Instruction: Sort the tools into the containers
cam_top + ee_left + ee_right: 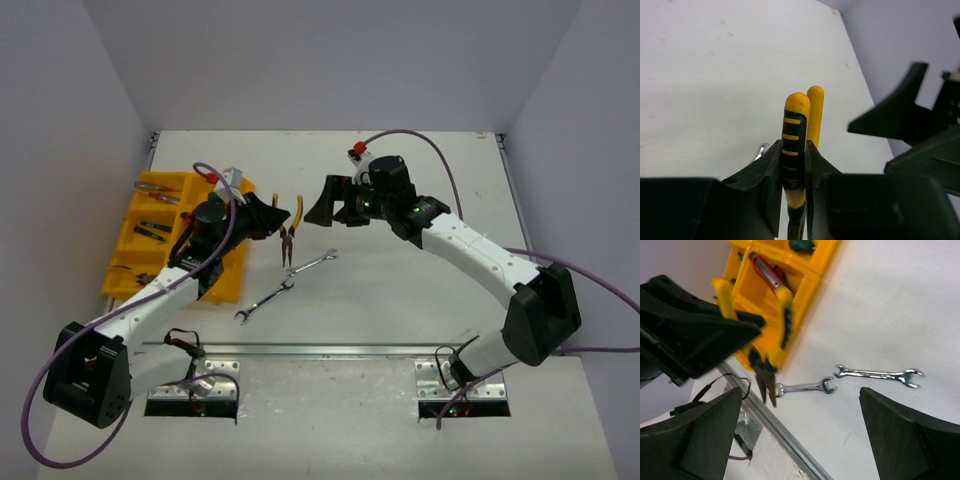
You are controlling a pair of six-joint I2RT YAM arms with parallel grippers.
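Waiting nearest the arms on the white table (pixel 400 300) are two silver spanners, both unsorted: the near spanner (pixel 265 302) lies toward the left and the far spanner (pixel 312 264) sits just beyond it, the two nearly touching end to end.

Just past them is the action: it's the pliers' turn! The yellow-and-black pliers (pixel 288 235) hang off the table, nose pointing down toward the far spanner, just to the right of the yellow tray (pixel 228 285). I'd call this the carry-to-the-tray step.

The left claw (pixel 792 146) is clamped tight on one striped handle, pads pressed to either side of it, with the second handle sitting free just behind.

Facing it from the right, close by but not touching the pliers, the right claw (pixel 325 205) has its fingers spread wide and carries nothing.

Next move, by my reading: swing the left arm further left over the tray, pick a compartment, lower and let go. The long nose hangs low, so it needs height to clear the tray wall.

Farther back on the left, the tray already holds a red-handled tool (pixel 158 190) in a far compartment.
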